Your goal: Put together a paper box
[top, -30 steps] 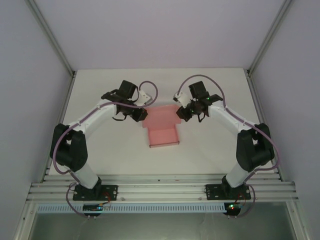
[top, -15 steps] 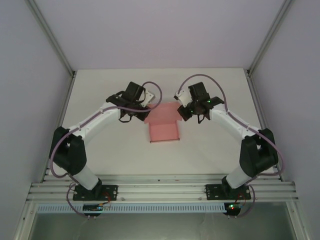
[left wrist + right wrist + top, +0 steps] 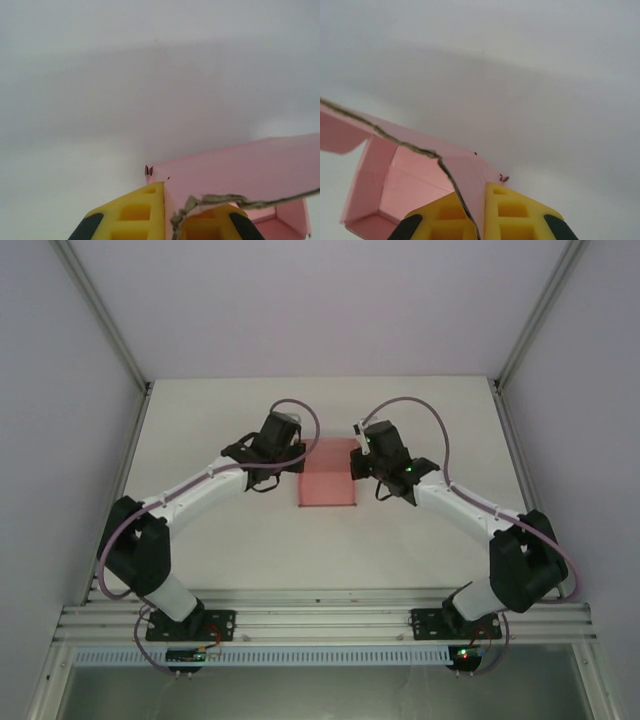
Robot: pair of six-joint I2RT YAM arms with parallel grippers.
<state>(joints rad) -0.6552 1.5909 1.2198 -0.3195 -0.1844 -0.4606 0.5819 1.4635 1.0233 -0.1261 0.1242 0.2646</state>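
Card of pale pink, the paper box sits near the middle of the white table, between the two arms, which reach in towards it from either side. The left gripper is clenched on the box's left edge: a thin, frayed rim of card runs between its yellow fingers, and the pink panel stretches away to the right of them. The right gripper is likewise clamped on the opposite edge, a card wall pinched between its yellow fingers. In the right wrist view, raised walls stand around an inner floor panel, so the box is partly folded and open at the top.
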